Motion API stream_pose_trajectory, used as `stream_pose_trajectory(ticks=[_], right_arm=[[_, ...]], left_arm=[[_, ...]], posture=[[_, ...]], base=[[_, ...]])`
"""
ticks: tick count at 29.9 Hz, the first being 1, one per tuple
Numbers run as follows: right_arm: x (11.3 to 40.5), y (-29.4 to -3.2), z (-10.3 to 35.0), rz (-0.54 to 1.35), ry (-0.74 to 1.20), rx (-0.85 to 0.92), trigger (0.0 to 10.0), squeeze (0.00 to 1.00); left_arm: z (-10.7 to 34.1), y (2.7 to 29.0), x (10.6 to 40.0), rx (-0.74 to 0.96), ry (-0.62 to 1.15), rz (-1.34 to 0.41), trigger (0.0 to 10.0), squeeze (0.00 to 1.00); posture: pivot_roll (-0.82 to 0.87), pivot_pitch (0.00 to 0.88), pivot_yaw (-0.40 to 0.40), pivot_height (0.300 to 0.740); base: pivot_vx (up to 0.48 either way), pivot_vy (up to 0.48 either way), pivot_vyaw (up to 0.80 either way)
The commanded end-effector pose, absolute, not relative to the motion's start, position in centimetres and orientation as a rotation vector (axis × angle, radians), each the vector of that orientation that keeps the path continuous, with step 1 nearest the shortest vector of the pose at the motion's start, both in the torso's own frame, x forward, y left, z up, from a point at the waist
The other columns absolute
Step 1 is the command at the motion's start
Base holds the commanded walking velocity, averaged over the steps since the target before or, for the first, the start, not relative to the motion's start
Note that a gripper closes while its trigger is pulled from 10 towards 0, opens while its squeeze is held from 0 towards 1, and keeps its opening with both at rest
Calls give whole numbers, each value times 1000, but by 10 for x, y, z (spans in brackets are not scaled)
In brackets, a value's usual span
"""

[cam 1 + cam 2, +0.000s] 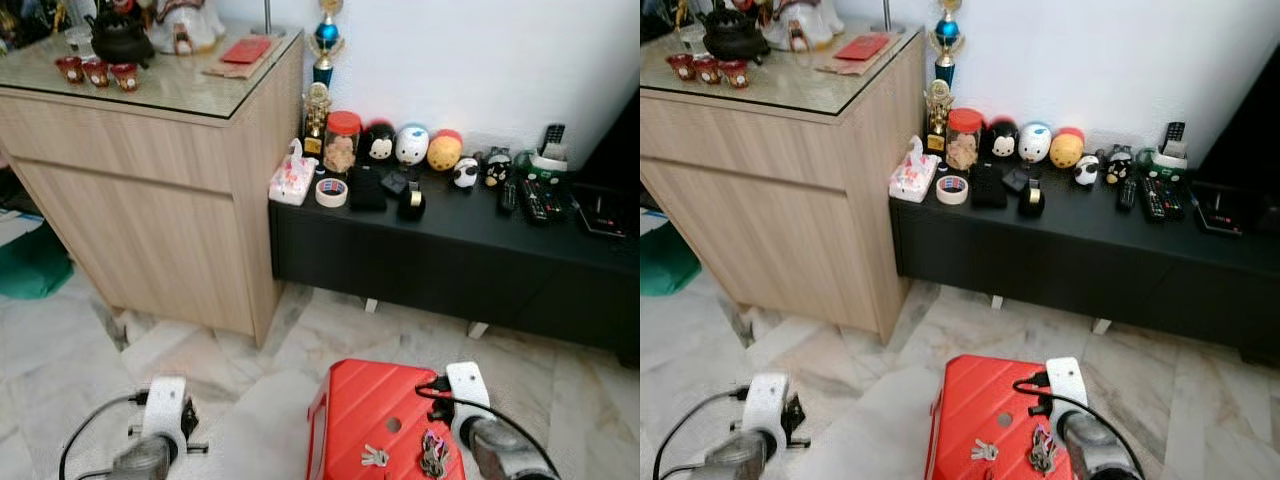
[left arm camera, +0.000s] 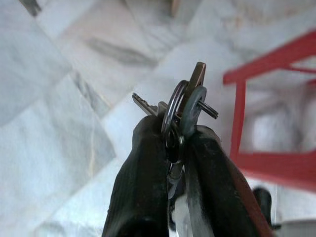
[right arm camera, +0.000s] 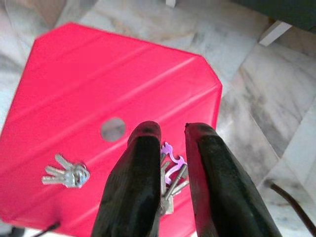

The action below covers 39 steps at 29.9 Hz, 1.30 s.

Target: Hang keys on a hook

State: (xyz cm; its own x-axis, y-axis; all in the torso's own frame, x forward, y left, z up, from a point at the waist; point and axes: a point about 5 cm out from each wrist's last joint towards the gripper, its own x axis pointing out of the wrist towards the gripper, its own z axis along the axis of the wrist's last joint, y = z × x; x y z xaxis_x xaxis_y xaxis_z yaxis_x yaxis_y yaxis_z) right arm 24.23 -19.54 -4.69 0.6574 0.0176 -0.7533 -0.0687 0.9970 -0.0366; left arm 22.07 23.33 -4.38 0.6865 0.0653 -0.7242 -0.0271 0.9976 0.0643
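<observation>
Gripping a metal key ring [image 2: 178, 116] between its two black fingers, the left gripper [image 2: 174, 143] holds the keys over marble floor [image 2: 59, 98] beside the red plastic stool [image 1: 385, 410], their blades splaying outward past the fingertips. On the ribbed stool, the right gripper [image 3: 172, 136] stands narrowly parted over a purple-tagged bunch [image 3: 170, 173]; a silver bunch [image 3: 66, 174] lies apart, nearer the opposite edge.

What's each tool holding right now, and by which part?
The left tool is clamped on a key bunch at its ring. The right tool holds nothing: its fingers straddle the purple-tagged keys lying on the red stool.
</observation>
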Motion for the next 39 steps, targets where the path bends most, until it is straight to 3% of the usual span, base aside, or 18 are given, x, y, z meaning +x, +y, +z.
stream_pose_trajectory(ticks=[1,6,12,24,31,39], right_arm=[[225,-200,-58,8,898,-41,10000,0],[202,-193,-73,8,937,22,10000,0],[184,-194,-83,-7,1003,36,10000,0],[143,-236,-92,-138,1092,53,10000,0],[125,-226,-101,-135,1135,60,10000,0],[114,-226,-104,-147,1154,68,10000,0]], left_arm=[[-55,226,208,52,859,31,10000,0],[-78,219,179,71,983,27,10000,0],[-86,221,165,79,1039,32,10000,0],[-89,257,134,122,1120,77,10000,0],[-90,277,111,147,1169,93,10000,0],[-95,269,101,165,1189,67,10000,0]], posture=[[71,0,-61,728],[66,0,-56,728],[61,0,-43,728],[60,0,-29,728],[63,0,-29,728],[62,0,-25,728]], base=[[0,0,0],[-196,0,0],[-348,0,0],[-351,0,0],[-357,0,0],[-362,0,0]])
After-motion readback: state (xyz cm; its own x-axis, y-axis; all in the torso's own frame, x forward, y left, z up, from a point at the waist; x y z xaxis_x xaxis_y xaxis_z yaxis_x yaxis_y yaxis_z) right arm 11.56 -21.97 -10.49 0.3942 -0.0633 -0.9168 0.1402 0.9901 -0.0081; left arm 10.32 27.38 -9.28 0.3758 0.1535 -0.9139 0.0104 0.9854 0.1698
